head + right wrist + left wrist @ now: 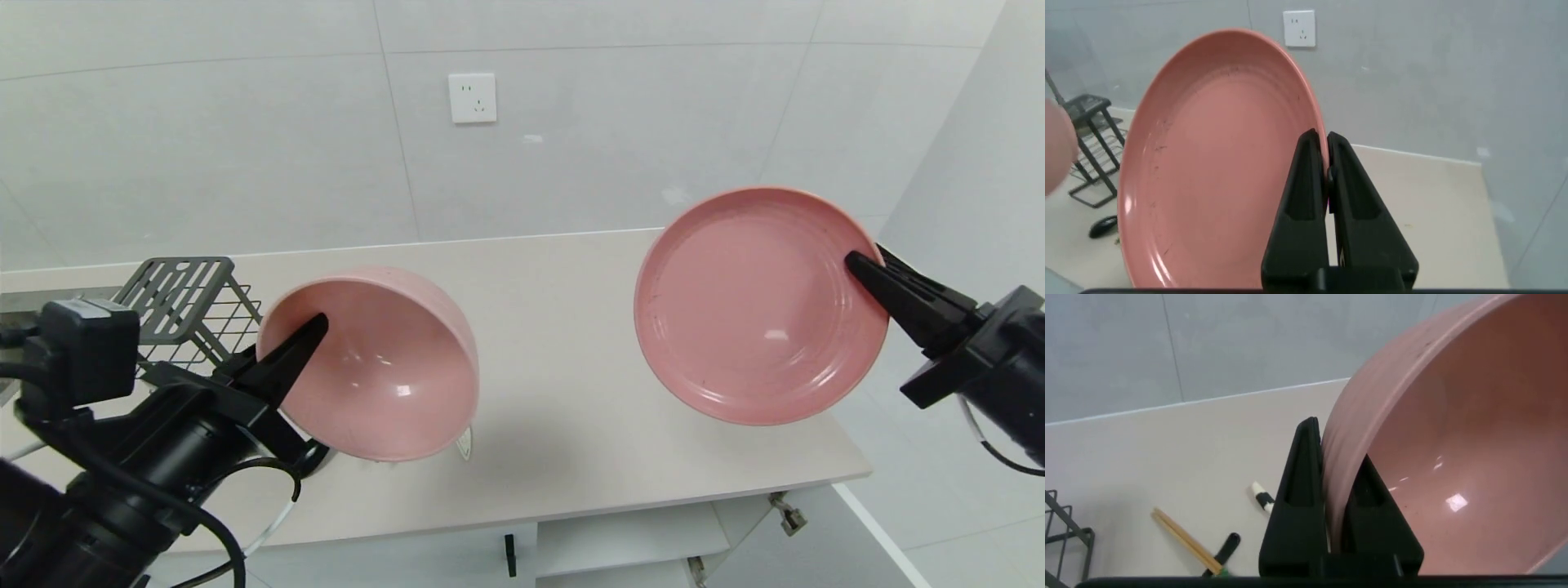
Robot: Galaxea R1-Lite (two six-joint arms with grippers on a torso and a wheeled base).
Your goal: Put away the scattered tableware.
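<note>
My left gripper (314, 322) is shut on the rim of a pink bowl (384, 367), which hangs tilted above the counter with its hollow facing me; the left wrist view has the rim of the bowl (1454, 449) pinched between the fingers (1302, 482). On the right, my right gripper (853, 261) is shut on the edge of a pink plate (755, 306), held up nearly on edge above the counter's right end. The plate (1208, 155) stands clamped in the right gripper (1327, 143) in the right wrist view. Wooden chopsticks (1185, 537) and a black-and-white utensil (1259, 495) lie on the counter.
A dark wire dish rack (192, 306) stands at the counter's back left. The beige counter (555, 327) runs to a tiled wall with a socket (472, 98). The counter's right edge drops off under the plate. Something white (465, 441) peeks out below the bowl.
</note>
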